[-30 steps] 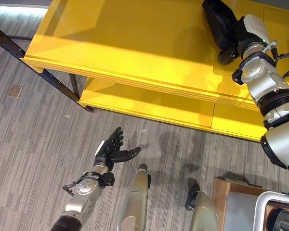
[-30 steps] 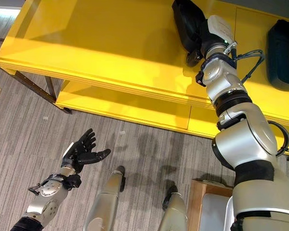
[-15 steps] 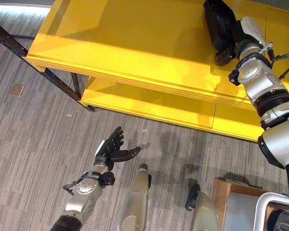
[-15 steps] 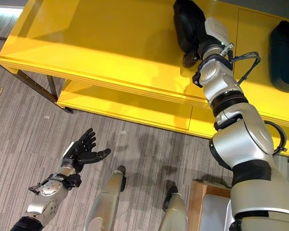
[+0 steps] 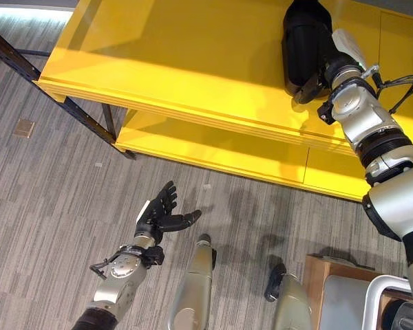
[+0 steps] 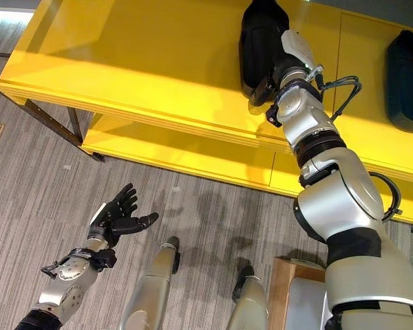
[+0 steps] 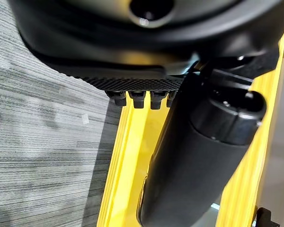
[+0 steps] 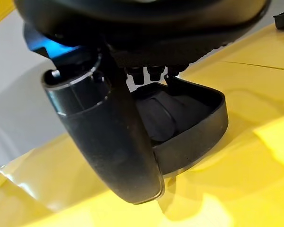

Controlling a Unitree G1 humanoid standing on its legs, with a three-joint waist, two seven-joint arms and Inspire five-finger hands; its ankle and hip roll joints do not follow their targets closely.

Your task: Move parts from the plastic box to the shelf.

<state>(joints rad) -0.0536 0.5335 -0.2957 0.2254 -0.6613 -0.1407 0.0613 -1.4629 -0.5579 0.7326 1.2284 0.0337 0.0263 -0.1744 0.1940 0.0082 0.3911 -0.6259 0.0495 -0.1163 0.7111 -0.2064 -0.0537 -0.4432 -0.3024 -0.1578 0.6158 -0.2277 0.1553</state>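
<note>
Black moulded plastic part (image 5: 305, 41) now swung upright toward 12 o'clock on yellow shelf (image 5: 193, 62), right hand (image 5: 318, 77) letting go of it; placement nearly finished; left hand (image 5: 160, 214) relaxed

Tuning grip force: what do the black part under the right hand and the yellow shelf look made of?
Black part: probably moulded plastic, matt, with a hollow, thin-walled shell seen in the right wrist view. Yellow shelf: looks like painted or laminated board, smooth and glossy, since it mirrors light and shadow; its edge shows stacked layers, so possibly plywood.
</note>
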